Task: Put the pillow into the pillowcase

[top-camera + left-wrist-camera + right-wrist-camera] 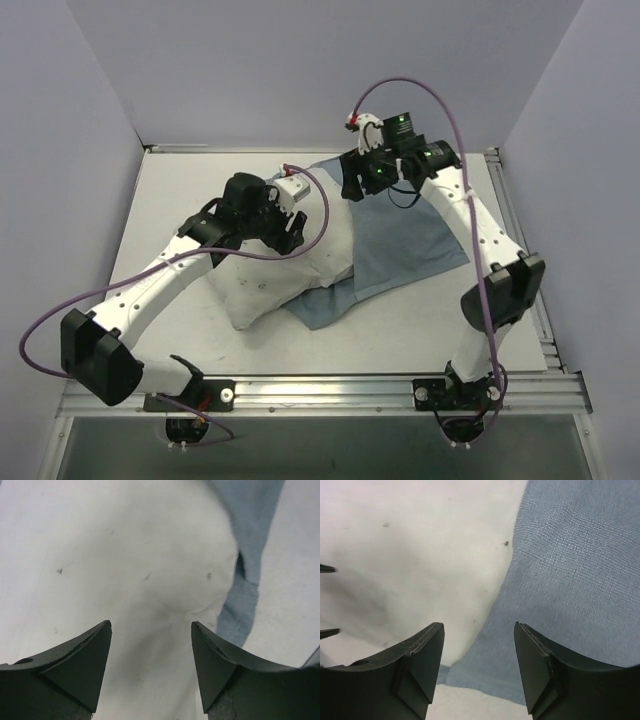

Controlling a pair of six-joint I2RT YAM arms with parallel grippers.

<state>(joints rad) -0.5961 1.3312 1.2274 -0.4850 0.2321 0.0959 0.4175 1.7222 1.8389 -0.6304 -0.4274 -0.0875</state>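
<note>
While pale walls [300, 60] ring the white desk [180, 190], pillow [268, 285] touches pillowcase [410, 240]. Left hand [151, 630] and right hand [479, 627] hover spread, empty.

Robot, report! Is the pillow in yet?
Left gripper open, right gripper open. Pillow partly inside pillowcase. Nothing in the way.

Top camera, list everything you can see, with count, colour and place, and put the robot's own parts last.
Pillow: one, white with dark specks, centre-left of the table, its right end overlapped by the pillowcase.
Pillowcase: one, blue-grey, centre-right, spread flat.
Table: one, white, under everything.
Walls: three, pale grey, left, back and right.
Cables: two, purple, one looping off each arm.
Arms: two, white and black, bases at the near edge.
Grippers: two, black, both open; left gripper over the pillow, right gripper over the pillow-pillowcase edge.
</note>
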